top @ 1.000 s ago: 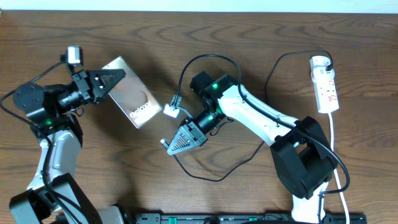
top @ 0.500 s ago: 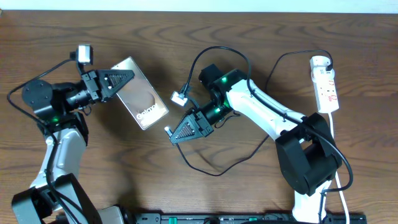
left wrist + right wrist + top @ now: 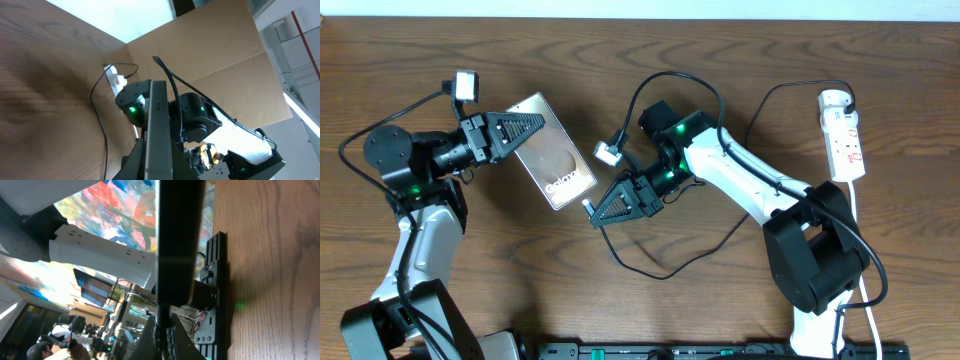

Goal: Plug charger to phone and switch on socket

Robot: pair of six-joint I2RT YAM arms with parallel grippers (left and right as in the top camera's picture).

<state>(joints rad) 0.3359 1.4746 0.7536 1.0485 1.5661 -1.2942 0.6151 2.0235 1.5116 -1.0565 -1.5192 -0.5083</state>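
two arms meet mid-table. the left gripper is clamped on the upper end of the phone, which looks raised and tilted off the table. the right gripper is pinched shut on the charger close to its pale connector, just beside the phone's lower end. whether the tip is seated i cannot tell; it looks not yet in. the socket lies well apart at the right edge. held by one end only, the phone could pivot when pushed. a tip arriving askew might scrape past the port or jam. the thin cable could also slide through the fingers.
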